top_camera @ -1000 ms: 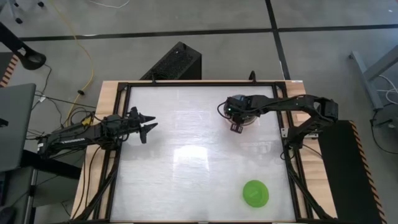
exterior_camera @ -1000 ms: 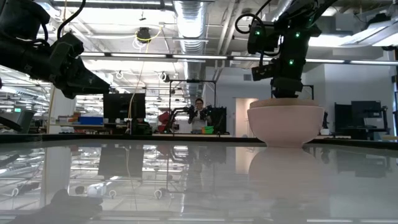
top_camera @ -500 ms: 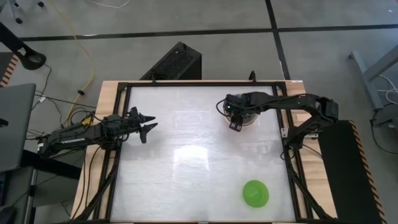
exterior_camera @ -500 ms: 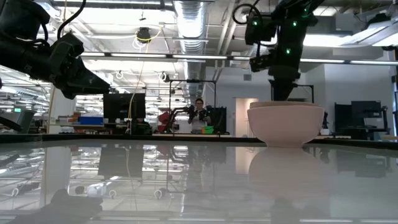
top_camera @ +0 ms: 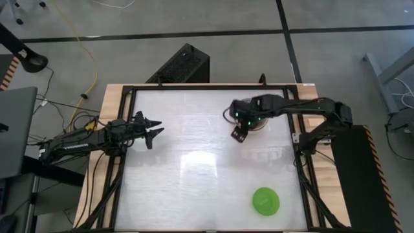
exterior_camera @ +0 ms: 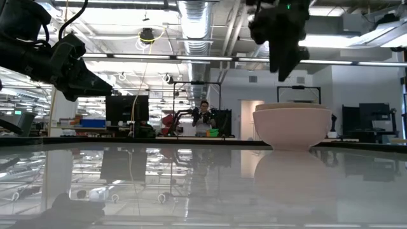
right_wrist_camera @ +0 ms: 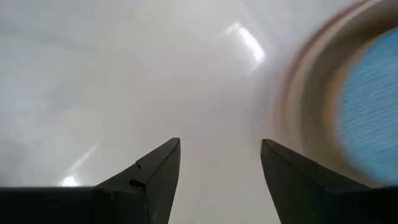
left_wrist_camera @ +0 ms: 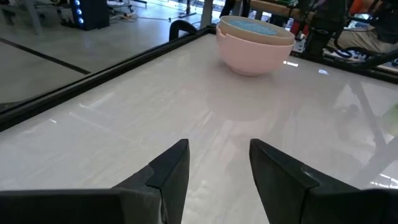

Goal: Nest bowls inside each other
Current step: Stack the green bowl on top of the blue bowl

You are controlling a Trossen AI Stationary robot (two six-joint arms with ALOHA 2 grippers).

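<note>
A stack of nested bowls (left_wrist_camera: 255, 46) stands on its base at the far right of the table. A pale pink bowl is outermost, a beige one sits inside it, and a blue bowl (right_wrist_camera: 373, 106) lies innermost. In the low view the stack (exterior_camera: 292, 127) shows from the side. A bright green bowl (top_camera: 266, 201) rests alone near the front right. My right gripper (top_camera: 238, 135) hangs open above the table just left of the stack, pointing steeply down, with nothing between its fingers (right_wrist_camera: 221, 146). My left gripper (top_camera: 154, 130) waits open at the table's left side, low and nearly level (left_wrist_camera: 219, 146).
A black frame (top_camera: 207, 86) borders the white glossy table. Bare tabletop (top_camera: 194, 175) lies between the two arms and in front of the stack. A black box (top_camera: 183, 65) stands on the floor beyond the far edge. A person shows far back in the room (exterior_camera: 204, 117).
My right gripper has risen from the stack of bowls, clear above its rim, and shifted a little toward the table's left and near side, rolling about its own axis as it went. The stack has stayed where it was.
</note>
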